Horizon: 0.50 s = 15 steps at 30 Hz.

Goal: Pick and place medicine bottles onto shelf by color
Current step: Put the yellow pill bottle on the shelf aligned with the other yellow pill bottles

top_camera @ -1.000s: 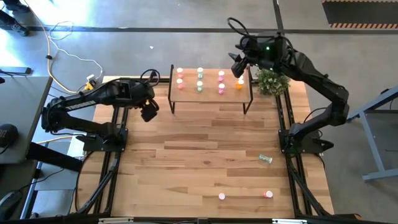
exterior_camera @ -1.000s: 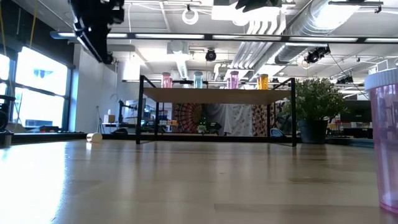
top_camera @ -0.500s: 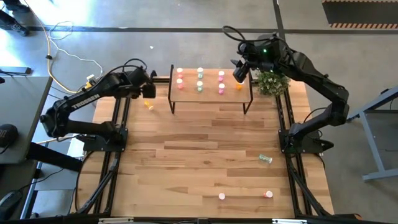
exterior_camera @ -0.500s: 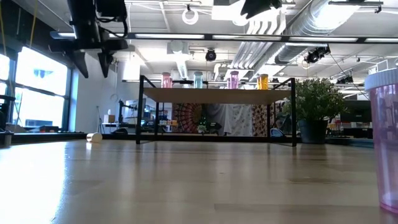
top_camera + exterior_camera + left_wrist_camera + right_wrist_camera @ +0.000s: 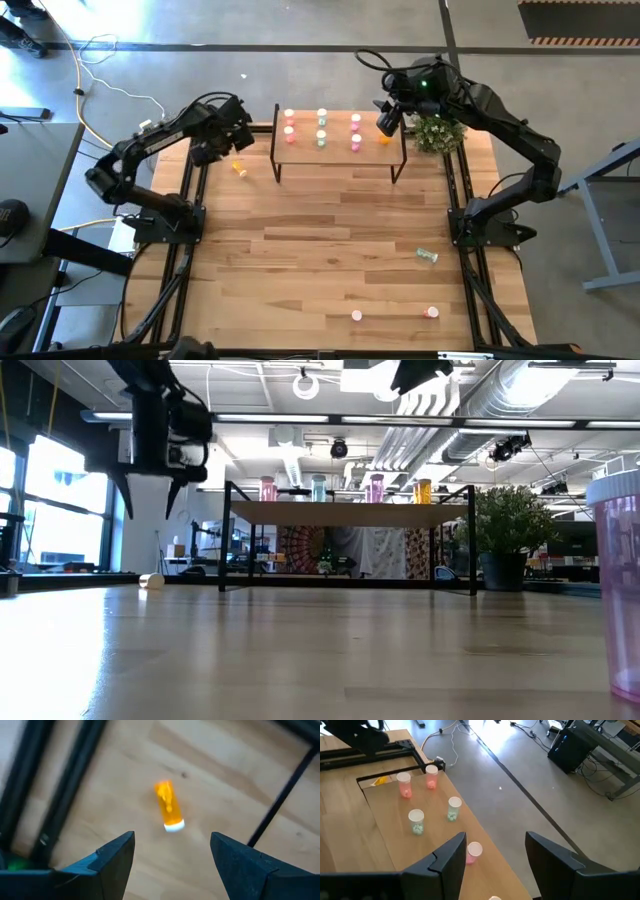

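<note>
You have an orange bottle (image 5: 239,169) lying on its side on the table (image 5: 330,230), just left of the shelf (image 5: 340,150) near the table's far left corner. The left gripper (image 5: 222,150) hangs directly above it with its fingers (image 5: 112,857) spread wide and nothing between them; the bottle shows in the gap, white cap toward the camera.

On the shelf you see seven bottles upright in columns: two red (image 5: 289,124) at the left, two green (image 5: 321,127), two pink (image 5: 355,132), and one orange (image 5: 385,137) at the right end. The right gripper (image 5: 386,117) hovers above that right end, fingers apart and holding nothing.

Nearer to you, a green bottle (image 5: 427,256) lies on its side toward the right edge of the table, and a pink bottle (image 5: 356,316) and a red bottle (image 5: 431,312) stand upright by the near edge. A potted plant (image 5: 437,131) sits just right of the shelf.
</note>
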Tool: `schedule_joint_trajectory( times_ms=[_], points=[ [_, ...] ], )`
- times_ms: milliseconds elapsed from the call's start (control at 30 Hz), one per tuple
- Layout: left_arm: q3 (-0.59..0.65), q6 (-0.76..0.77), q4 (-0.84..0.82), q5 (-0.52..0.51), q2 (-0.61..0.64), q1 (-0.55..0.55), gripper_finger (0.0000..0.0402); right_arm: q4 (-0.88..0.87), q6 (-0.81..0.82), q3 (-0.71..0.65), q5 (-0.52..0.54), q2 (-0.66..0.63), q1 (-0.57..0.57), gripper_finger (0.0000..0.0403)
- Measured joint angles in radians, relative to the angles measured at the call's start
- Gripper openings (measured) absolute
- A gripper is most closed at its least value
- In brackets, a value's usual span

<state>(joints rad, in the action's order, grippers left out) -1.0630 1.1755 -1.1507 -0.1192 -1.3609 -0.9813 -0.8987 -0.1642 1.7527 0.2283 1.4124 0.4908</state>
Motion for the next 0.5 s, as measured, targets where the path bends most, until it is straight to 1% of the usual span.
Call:
schedule_joint_trajectory(
  times_ms=[100,167,367,500],
  points=[
    [0.0,0.003,0.002,0.078,-0.061,-0.015,0.025,-0.006,-0.002,0.0,0.0,0.0,0.0,0.0195],
    [0.0,0.002,0.002,0.106,-0.098,-0.019,0.025,-0.006,-0.011,0.0,0.0,0.0,0.0,0.0195],
    [0.0,-0.054,0.003,0.093,-0.174,-0.046,0.025,-0.006,-0.024,0.0,0.0,0.0,0.0,0.0195],
    [0.0,-0.057,0.025,0.136,-0.208,-0.072,0.025,-0.004,-0.025,0.0,0.0,0.0,0.0,0.0195]
  ],
)
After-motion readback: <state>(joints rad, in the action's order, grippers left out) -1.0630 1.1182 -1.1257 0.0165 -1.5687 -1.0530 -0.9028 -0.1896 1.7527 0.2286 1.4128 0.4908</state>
